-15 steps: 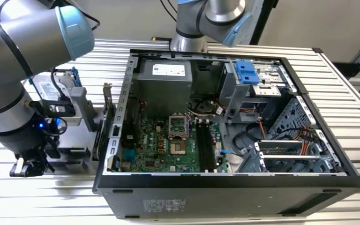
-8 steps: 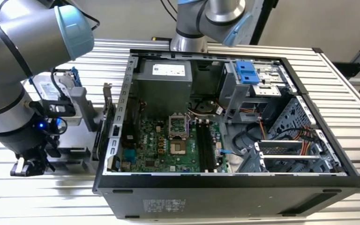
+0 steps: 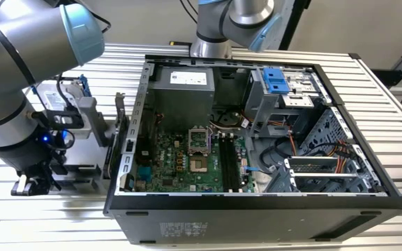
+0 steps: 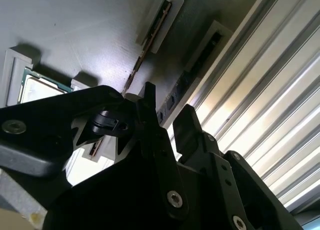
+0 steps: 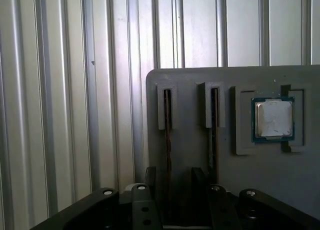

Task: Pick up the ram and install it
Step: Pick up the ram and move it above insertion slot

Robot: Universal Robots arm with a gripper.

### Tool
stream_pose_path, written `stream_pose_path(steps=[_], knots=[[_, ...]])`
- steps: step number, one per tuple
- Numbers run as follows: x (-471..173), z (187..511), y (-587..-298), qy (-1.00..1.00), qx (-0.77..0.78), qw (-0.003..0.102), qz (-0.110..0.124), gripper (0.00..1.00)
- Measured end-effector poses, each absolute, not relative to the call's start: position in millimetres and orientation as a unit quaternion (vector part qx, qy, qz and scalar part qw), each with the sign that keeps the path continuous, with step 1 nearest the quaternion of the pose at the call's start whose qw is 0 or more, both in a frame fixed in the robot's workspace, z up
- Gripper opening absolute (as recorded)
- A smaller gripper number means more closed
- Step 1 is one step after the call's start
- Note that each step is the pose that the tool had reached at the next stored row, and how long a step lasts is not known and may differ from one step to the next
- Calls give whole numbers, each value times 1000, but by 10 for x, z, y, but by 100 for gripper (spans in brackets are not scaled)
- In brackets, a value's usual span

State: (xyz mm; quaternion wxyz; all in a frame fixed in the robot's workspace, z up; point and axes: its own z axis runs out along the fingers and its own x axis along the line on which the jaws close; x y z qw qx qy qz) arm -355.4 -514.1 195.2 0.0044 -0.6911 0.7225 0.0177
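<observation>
Pincer [image 5: 174, 176] released, fingers [image 5: 150, 177] astride ram [image 5: 168, 132], edge-up in grey tray [image 5: 195, 77] outer slot on counter [image 5: 75, 90]. My call: centre stick in gap, keep pincer square, clench gently on flat faces, stay clear of 2nd stick [image 5: 214, 125] alongside.

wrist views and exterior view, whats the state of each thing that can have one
ram: on edge in its slot on the tray, not lifted
hand: open, straddling the ram
second ram: on edge in its own slot
chip: flat in its tray recess
case: side off, inside exposed
memory slots: empty
</observation>
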Motion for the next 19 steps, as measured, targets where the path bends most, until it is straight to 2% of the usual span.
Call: stream_pose_path(steps=[19], knots=[[-3557, 1976, -5141, 718, -696, 3, 17, 100]])
